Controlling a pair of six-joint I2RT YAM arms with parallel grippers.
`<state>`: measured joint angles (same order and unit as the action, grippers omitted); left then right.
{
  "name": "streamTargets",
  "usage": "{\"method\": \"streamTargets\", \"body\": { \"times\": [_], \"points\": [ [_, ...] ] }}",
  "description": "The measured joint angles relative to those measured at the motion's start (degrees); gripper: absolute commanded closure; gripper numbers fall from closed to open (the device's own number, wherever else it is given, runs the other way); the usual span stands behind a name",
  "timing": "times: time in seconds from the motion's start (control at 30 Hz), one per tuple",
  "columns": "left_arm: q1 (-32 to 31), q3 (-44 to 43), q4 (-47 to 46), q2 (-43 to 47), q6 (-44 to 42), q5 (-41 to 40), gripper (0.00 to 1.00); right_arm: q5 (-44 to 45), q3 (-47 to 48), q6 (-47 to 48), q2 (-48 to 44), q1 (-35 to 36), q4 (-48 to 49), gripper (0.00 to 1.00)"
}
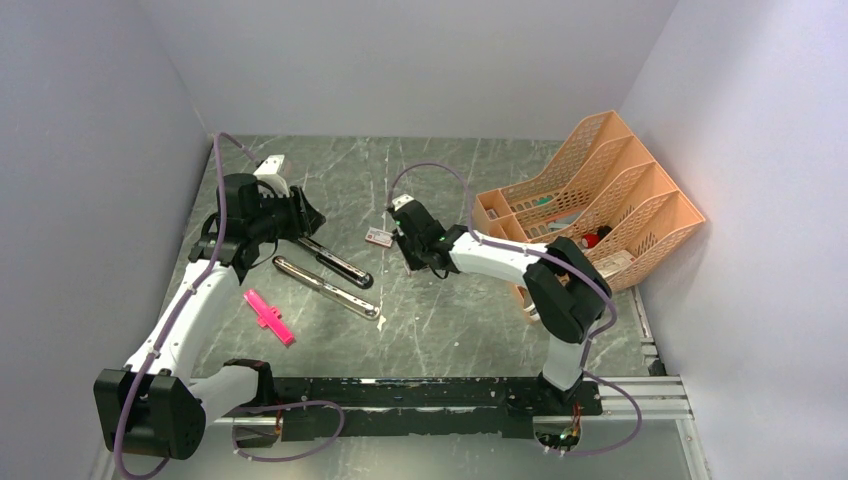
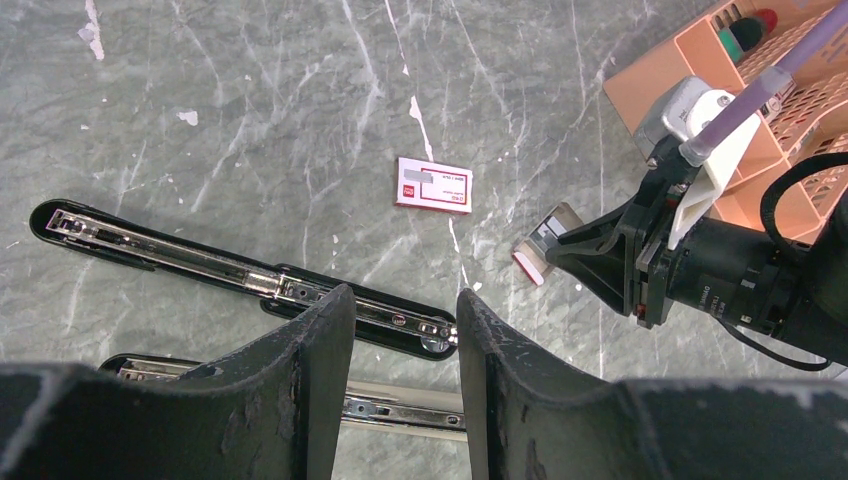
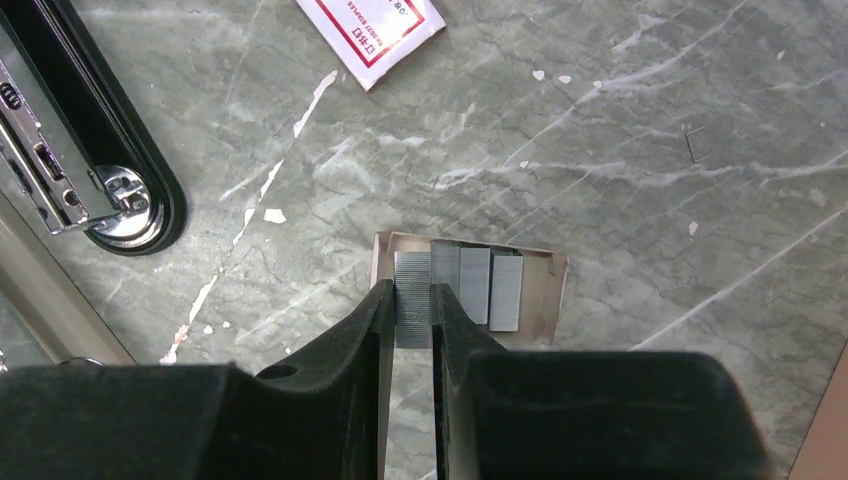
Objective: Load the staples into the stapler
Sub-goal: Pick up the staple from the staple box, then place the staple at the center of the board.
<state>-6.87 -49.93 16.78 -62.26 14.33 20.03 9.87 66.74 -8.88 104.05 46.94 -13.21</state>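
The black stapler (image 1: 336,262) lies opened flat on the marble table, chrome rail up; its rounded anvil end also shows (image 3: 120,190). My left gripper (image 2: 405,300) hovers open above that end, with the stapler (image 2: 250,280) visible below the gap and nothing between the fingers. My right gripper (image 3: 412,292) is shut on one silvery staple strip (image 3: 411,268) at the left side of the small open cardboard tray (image 3: 545,290). More strips (image 3: 490,285) lie in that tray. In the top view the right gripper (image 1: 412,262) hides the tray.
The box sleeve (image 1: 378,237) with a red-and-white label lies beyond the tray. A silver-grey stapler (image 1: 325,287) lies alongside the black one. A pink cross-shaped piece (image 1: 268,316) sits near the left arm. An orange file organiser (image 1: 590,200) stands at the right.
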Motion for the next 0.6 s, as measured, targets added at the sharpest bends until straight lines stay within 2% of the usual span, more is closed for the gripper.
{"method": "streamTargets", "body": {
  "times": [0.13,0.3,0.6],
  "points": [
    [0.0,0.0,0.0,-0.02,0.0,0.13,0.53,0.02,-0.87,-0.04,-1.27,0.13,-0.59,0.84],
    [0.0,0.0,0.0,-0.02,0.0,0.17,0.53,0.24,-5.46,-0.63,-7.13,1.62,-1.51,0.84],
    [0.0,0.0,0.0,-0.02,0.0,0.15,0.53,-2.01,-14.49,-0.87,-13.25,12.04,-1.2,0.83]
  ]
}}
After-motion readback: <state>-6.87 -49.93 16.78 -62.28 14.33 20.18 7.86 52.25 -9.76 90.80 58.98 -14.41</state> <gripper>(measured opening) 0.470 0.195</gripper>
